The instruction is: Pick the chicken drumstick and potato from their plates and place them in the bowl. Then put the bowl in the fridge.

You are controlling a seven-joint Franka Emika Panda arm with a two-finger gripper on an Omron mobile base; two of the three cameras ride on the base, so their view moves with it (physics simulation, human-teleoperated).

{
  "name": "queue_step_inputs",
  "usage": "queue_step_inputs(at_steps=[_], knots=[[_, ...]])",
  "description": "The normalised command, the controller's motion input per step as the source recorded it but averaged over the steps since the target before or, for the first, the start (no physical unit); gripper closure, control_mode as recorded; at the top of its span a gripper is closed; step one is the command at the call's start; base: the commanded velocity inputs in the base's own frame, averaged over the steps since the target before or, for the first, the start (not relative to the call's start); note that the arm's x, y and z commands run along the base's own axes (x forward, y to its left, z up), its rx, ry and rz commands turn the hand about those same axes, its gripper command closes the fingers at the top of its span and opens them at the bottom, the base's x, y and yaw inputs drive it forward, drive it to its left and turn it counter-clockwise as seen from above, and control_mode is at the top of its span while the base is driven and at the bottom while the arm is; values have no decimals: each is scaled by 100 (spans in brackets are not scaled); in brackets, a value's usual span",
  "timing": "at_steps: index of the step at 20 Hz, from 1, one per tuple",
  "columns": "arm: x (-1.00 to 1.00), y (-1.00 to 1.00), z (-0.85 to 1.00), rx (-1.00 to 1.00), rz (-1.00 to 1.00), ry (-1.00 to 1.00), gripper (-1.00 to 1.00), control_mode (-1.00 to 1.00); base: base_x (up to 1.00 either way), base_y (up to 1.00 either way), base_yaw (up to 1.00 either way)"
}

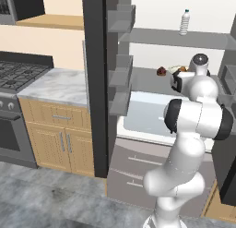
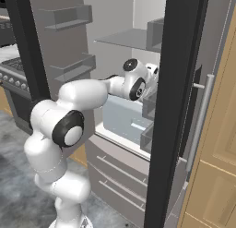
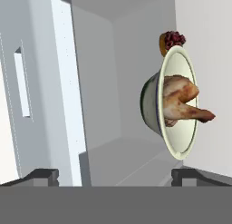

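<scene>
The fridge stands open and my arm reaches in at its middle shelf. There the cream bowl sits, turned on its side in the rolled hand view, with the golden-brown chicken drumstick inside it. The bowl's rim peeks out from behind my hand in the left base view. My gripper is open a short way back from the bowl, with nothing between its fingers. I cannot make out the potato inside the bowl. The plates are out of view. The black fridge frame hides my fingers in the right base view.
A small dark-red-topped food item sits right beside the bowl. A water bottle stands on the shelf above. Door bins jut out on the left and grey drawers lie below. A stove and marble counter are further left.
</scene>
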Motion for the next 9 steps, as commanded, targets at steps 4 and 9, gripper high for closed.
queue_step_inputs(at_steps=[4, 9], knots=[[-58, 48, 16, 0, -26, 0, -100, -100, 0, 0, 0], [-55, 50, 27, 4, -22, 0, -100, -100, 0, 0, 0]])
